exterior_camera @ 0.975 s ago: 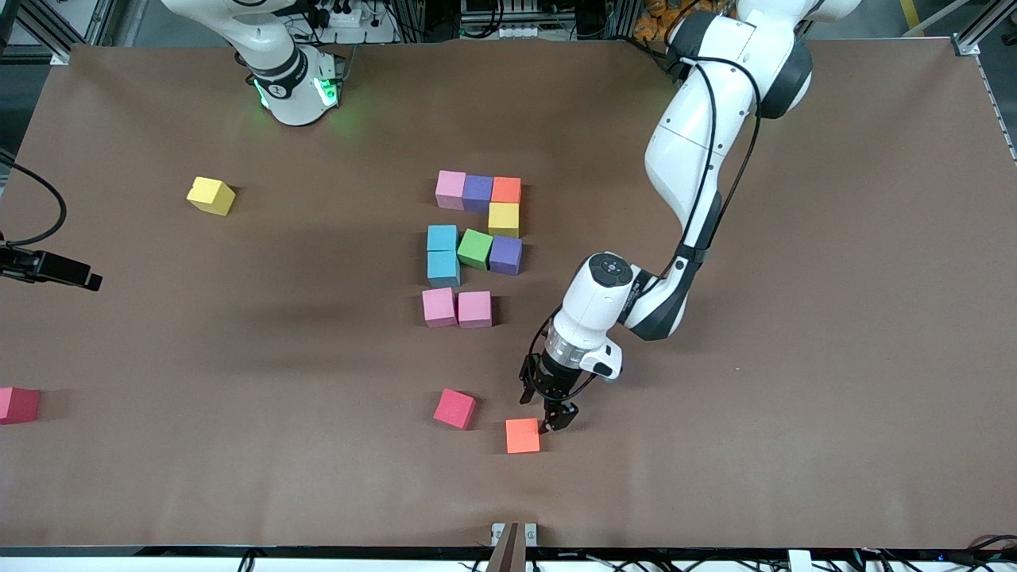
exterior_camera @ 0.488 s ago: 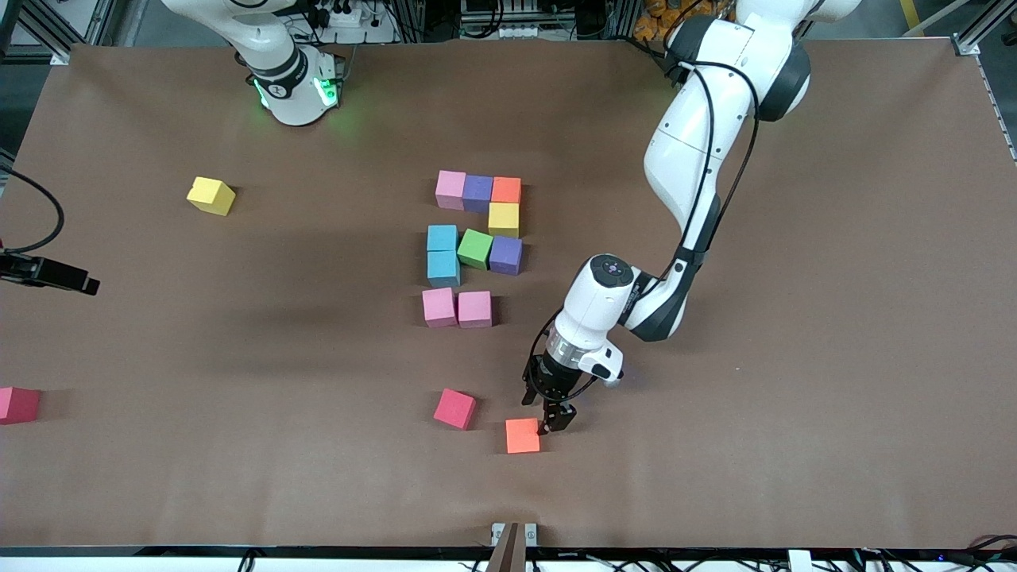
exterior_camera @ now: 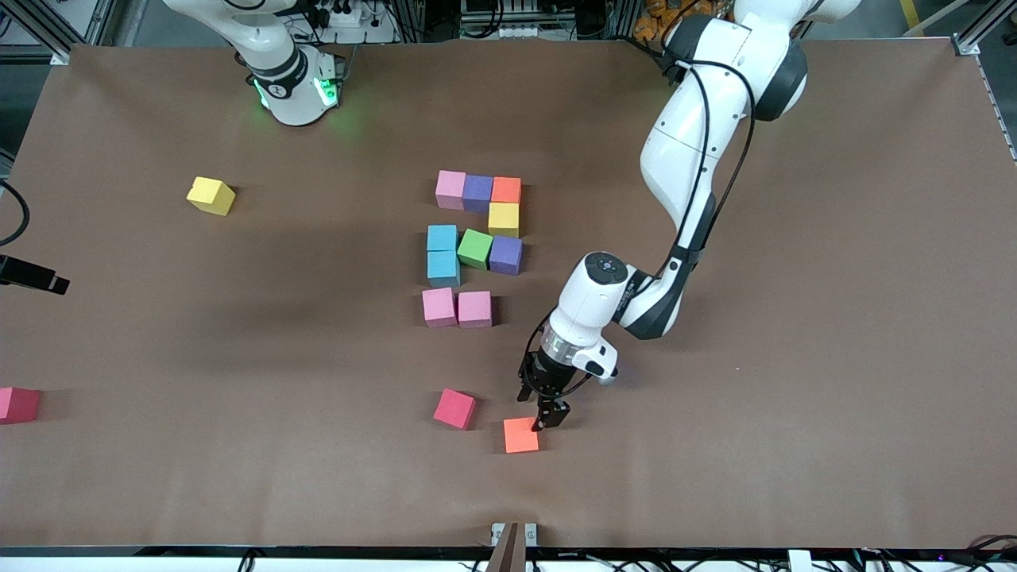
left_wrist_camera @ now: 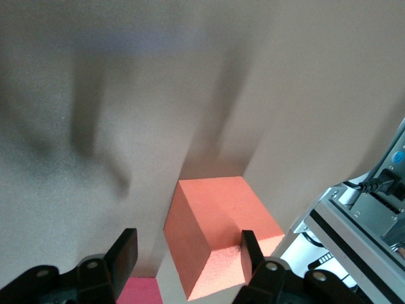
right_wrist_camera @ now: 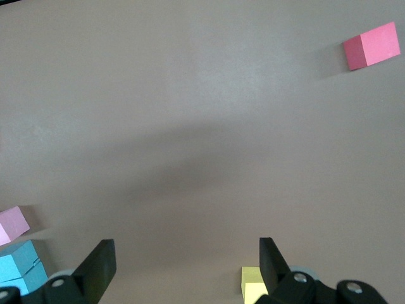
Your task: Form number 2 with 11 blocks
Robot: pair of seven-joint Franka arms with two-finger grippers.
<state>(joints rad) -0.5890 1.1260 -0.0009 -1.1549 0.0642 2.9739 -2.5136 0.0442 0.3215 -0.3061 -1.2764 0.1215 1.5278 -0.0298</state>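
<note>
A loose orange block (exterior_camera: 521, 435) (left_wrist_camera: 221, 221) lies near the table's front edge. My left gripper (exterior_camera: 547, 415) (left_wrist_camera: 188, 244) is low beside it and open. One finger (left_wrist_camera: 251, 250) touches the block's edge, and the other finger (left_wrist_camera: 126, 250) stands apart from it. A red block (exterior_camera: 454, 409) (left_wrist_camera: 136, 291) lies beside the orange one. Mid-table, several blocks form rows: pink (exterior_camera: 450, 189), purple (exterior_camera: 477, 192), orange (exterior_camera: 506, 190), yellow (exterior_camera: 504, 219), blue (exterior_camera: 442, 237), green (exterior_camera: 475, 249), purple (exterior_camera: 506, 255), blue (exterior_camera: 443, 268), two pinks (exterior_camera: 457, 308). My right gripper (right_wrist_camera: 186, 266) hangs open and empty, high over the table.
A loose yellow block (exterior_camera: 210, 195) (right_wrist_camera: 253, 285) and another red block (exterior_camera: 17, 404) (right_wrist_camera: 372, 45) lie toward the right arm's end. The left arm's elbow (exterior_camera: 683, 183) arches over the table beside the rows. The right arm's base (exterior_camera: 290, 79) stands at the back.
My left gripper has crept slightly toward the right arm's end, and the orange block has shifted a little with it. A black part at the right arm's end has drawn back.
</note>
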